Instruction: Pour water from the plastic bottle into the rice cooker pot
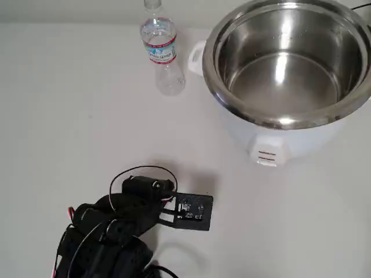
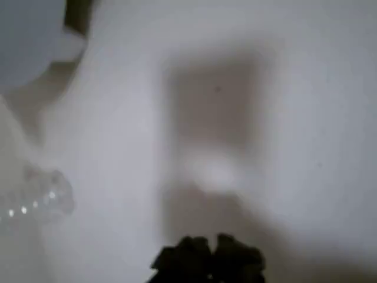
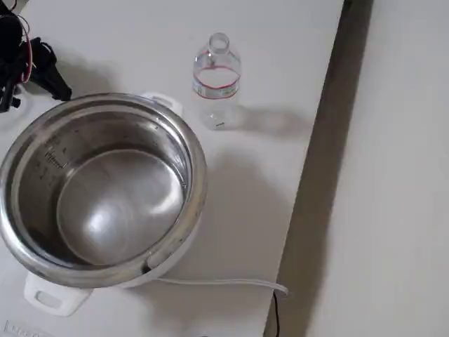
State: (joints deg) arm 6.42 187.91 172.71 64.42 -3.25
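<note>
Overhead view: a small clear plastic bottle (image 1: 159, 46) stands upright near the top edge of the white table (image 1: 87, 127), uncapped as far as can be seen, with a white, blue and red label band around its middle. Just to its right, close but apart, sits the rice cooker pot (image 1: 287, 61), a large shiny steel bowl set in a white cooker body (image 1: 272, 139); one white side handle (image 1: 196, 58) points toward the bottle. The inside of the pot looks bare and reflective. The black arm (image 1: 110, 237) is folded low at the bottom left, well apart from both bottle and pot, with a black camera block (image 1: 191, 211) at its front end. The gripper itself cannot be made out from here

Wrist view: the picture is blurred. The dark tips of the gripper (image 2: 209, 259) show at the bottom edge, bunched together over bare table, with nothing visible between them; whether they are fully closed I cannot tell. A faint glint of the bottle (image 2: 41, 200) shows at the left edge, and a pale curved shape at the top left is probably the cooker

Fixed view: the pot (image 3: 98, 189) fills the left part, its rim wide and bright, with a white handle (image 3: 52, 298) at the lower left. The bottle (image 3: 216, 81) stands upright beyond it, near but not touching. Any water in the bottle is too clear to judge. A pale cord (image 3: 224, 283) runs from the cooker toward the table edge. Part of the black arm (image 3: 28, 63) shows at the top left corner
</note>
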